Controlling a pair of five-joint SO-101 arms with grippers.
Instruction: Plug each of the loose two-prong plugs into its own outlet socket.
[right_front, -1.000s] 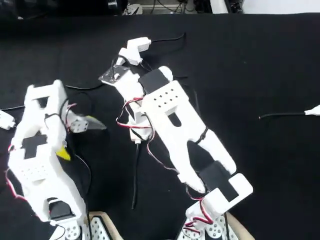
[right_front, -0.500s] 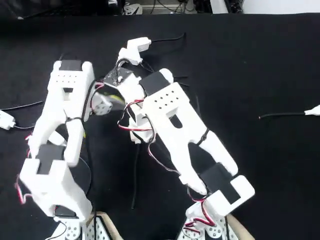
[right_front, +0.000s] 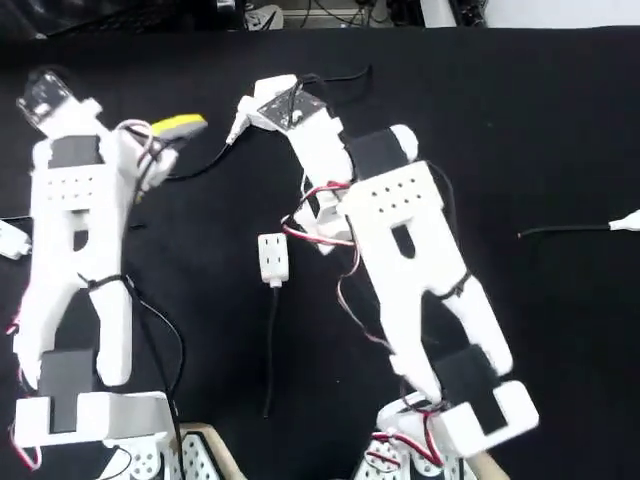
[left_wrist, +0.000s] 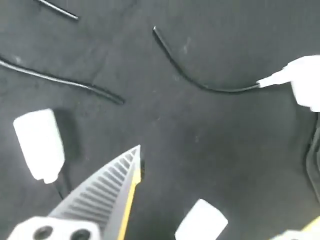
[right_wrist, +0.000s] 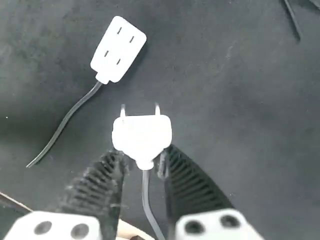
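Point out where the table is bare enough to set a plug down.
The widest bare patch lies between the right arm and the loose plug's cable near the right edge. A smaller one lies between the left arm and the outlet socket. It is crowded around the right end effector, its held plug and the cables.

Bright, even light from above, with soft shadows

The plug and outlet socket are white, their cords black, the table black, the right gripper's ribbed jaws dark.
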